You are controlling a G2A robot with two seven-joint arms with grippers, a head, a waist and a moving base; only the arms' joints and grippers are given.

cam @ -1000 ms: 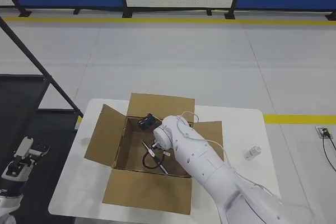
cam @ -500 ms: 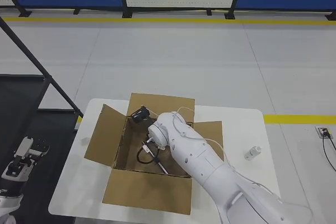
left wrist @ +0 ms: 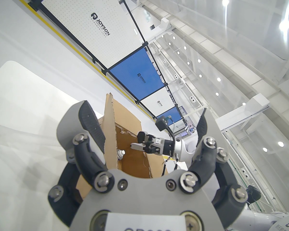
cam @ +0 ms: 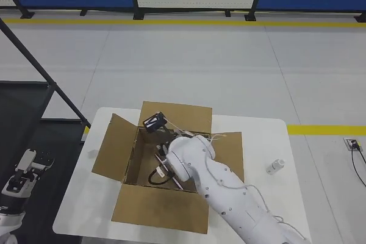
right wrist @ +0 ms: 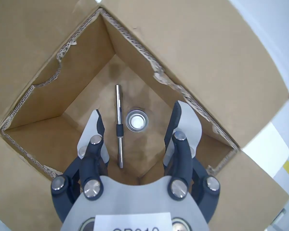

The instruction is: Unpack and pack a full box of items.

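1. The left tool hung off the left edge of the surface, well apart from the box and aimed across at it. Its two dark-padded fingers were spread wide, and nothing was between them.
2. The surface was a white tabletop with rounded corners, and bare areas showed to the left and right of the box.
3. The cardboard box sat near the middle of the surface with its top open. All four flaps were folded outward, and the inner edges of the cardboard were torn and ragged in places.
4. A slim metal rod with a black band around its middle lay flat on the floor of the box.
5. Just beside the rod, across a narrow gap, stood a small round container. Seen from straight above, it was a silver rim around a pale centre.
6. The right tool hung over the open box and pointed down into it. Its fingers were wide apart and held nothing. In the wrist view, the rod and the container lay on the floor below, between the two fingers. The right arm crossed above the near right part of the box.
7. A small white bottle was on the surface to the right of the box, apart from the right flap and near the surface's right edge.
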